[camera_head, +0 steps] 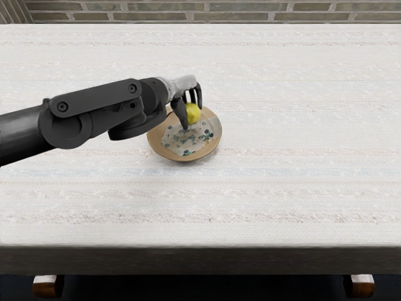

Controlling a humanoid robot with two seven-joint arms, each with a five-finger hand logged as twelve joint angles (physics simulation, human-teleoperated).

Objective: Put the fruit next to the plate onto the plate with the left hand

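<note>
My left arm reaches in from the left edge, and its hand (188, 108) hangs over the far left part of a round tan plate (210, 141) with a floral square pattern. The dark fingers (180, 113) curl around a small yellow fruit (193, 113), which sits just above the plate's inside. Part of the plate's left rim is hidden behind the wrist. The right arm does not show.
The plate rests near the middle of a long pale table (301, 188). A brick wall (250, 9) runs along the back, and the table's dark front edge (200, 258) crosses the bottom of the view.
</note>
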